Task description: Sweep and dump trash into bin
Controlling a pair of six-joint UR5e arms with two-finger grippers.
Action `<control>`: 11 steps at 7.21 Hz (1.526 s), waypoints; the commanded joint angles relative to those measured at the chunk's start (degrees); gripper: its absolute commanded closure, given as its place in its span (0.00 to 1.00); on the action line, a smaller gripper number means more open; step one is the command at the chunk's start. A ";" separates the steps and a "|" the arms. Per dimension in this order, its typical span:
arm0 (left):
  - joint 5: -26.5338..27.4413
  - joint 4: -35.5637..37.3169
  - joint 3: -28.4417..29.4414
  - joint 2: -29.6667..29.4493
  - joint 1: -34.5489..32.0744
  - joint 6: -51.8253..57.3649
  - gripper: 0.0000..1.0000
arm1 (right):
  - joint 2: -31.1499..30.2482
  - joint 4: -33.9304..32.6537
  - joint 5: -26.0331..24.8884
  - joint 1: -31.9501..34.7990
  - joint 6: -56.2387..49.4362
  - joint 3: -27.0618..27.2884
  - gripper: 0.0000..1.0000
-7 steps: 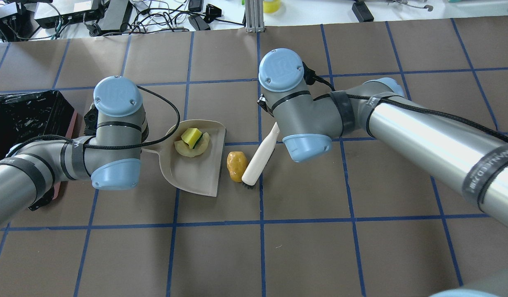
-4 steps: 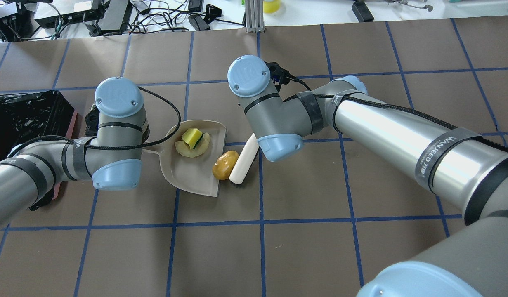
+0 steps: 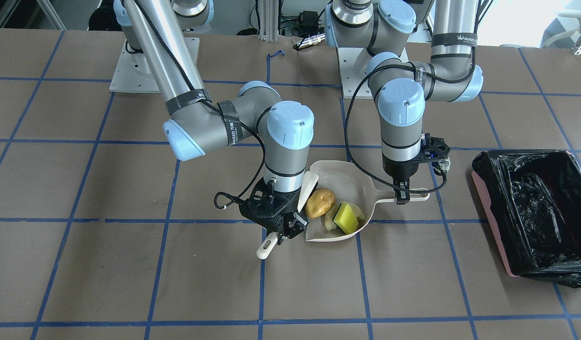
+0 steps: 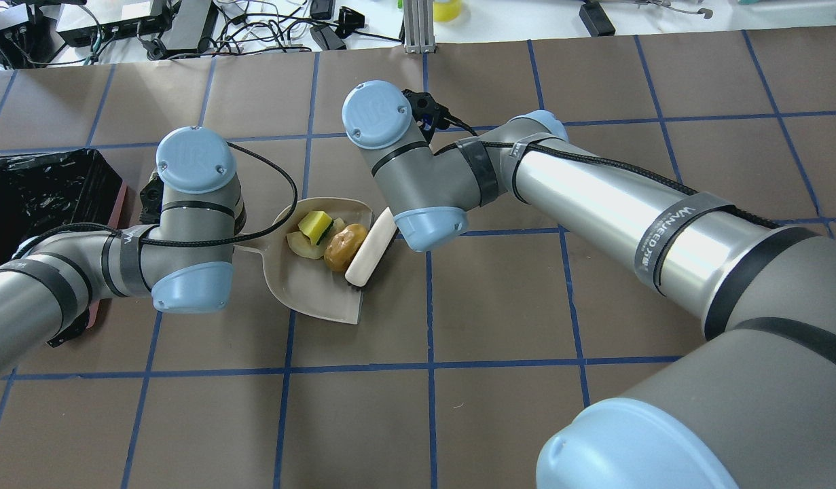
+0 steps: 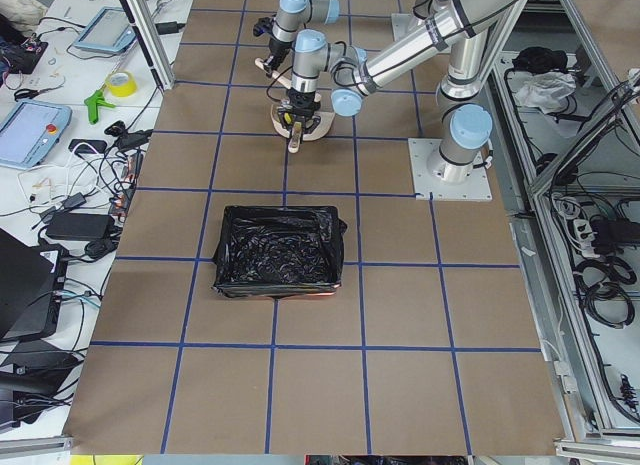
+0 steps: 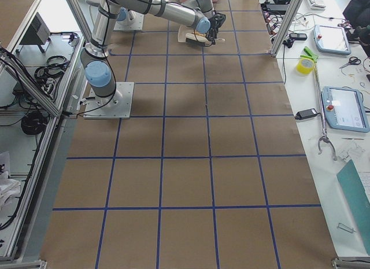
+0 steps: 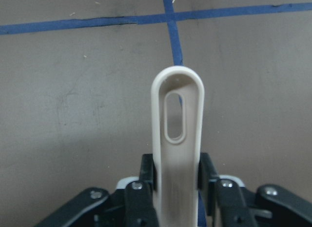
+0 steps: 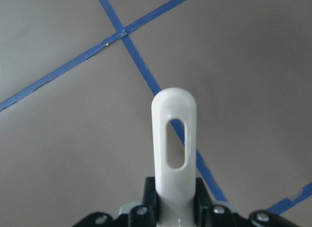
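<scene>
Sweeping set, two arms: trash lies in the dustpan, bin stands apart.
Overhead view. Table [image 4: 499, 407]: brown, blue tape grid. Bin [image 4: 44, 190]: pink, black bag liner, at the 9 o'clock edge, well apart from the dustpan. Dustpan [image 4: 309, 292]: beige, on the table, mouth toward 3 o'clock; handle toward 9 o'clock, clamped in the left gripper [image 3: 402, 194]. Brush [image 4: 369, 250]: white, across the mouth at 3 o'clock, touching the lump; handle clamped in the right gripper [image 3: 280, 229]. Lump [image 4: 343, 248]: yellow-brown, potato-like, inside the pan just past the lip. Sponge [image 4: 314, 226]: yellow, green side, at 10 o'clock of the lump, resting on the curved piece. Curved piece [image 4: 301, 244]: pale beige, at 9 o'clock of the lump.
</scene>
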 commanded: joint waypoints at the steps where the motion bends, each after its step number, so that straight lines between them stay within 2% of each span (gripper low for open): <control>1: 0.01 0.00 0.10 -0.01 0.01 0.01 1.00 | 0.76 -0.03 2.87 0.93 4.34 -1.64 0.83; 3: -0.08 0.00 0.10 -0.01 -0.08 0.01 1.00 | 0.76 0.49 3.25 2.68 7.60 -2.25 0.83; 5: -0.08 0.00 0.19 0.17 0.01 0.10 1.00 | 1.02 1.90 3.25 2.60 5.96 -2.17 0.83; 9: -0.25 0.09 0.36 -0.01 0.01 0.28 1.00 | -0.38 4.97 2.72 -2.32 -5.90 -1.20 0.83; 11: -0.25 0.09 0.45 -0.01 0.01 0.36 1.00 | -2.05 9.96 2.46 -4.76 -12.40 -1.20 0.83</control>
